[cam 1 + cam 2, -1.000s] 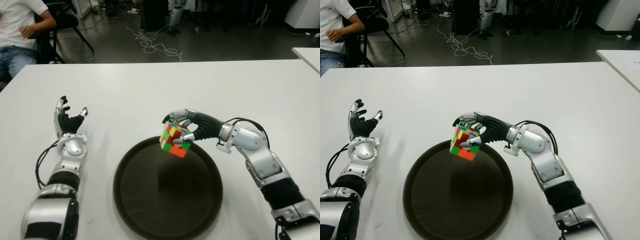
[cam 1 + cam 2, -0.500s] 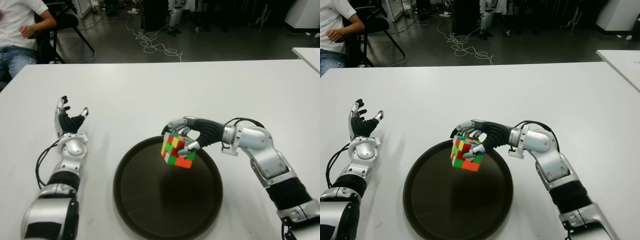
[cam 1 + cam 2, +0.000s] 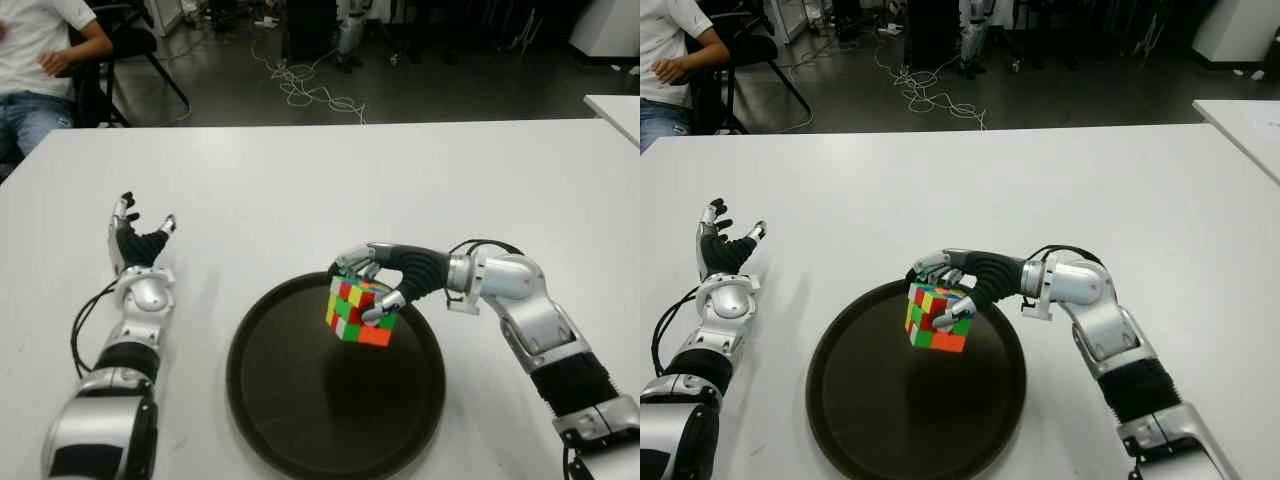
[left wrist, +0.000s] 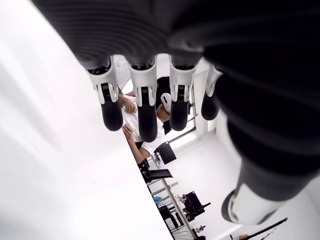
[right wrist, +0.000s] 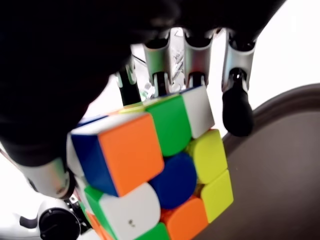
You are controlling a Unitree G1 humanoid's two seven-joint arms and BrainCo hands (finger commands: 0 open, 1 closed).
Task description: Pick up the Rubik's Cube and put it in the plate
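The right hand (image 3: 385,285), still grasping the cube (image 3: 360,312), has carried it lower over the plate (image 3: 300,420), so release comes next.

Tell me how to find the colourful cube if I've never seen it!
Look at the white table, then the round dark plate near its front. Over the plate's far edge, the right hand holds the Rubik's Cube, the only many-coloured thing there.
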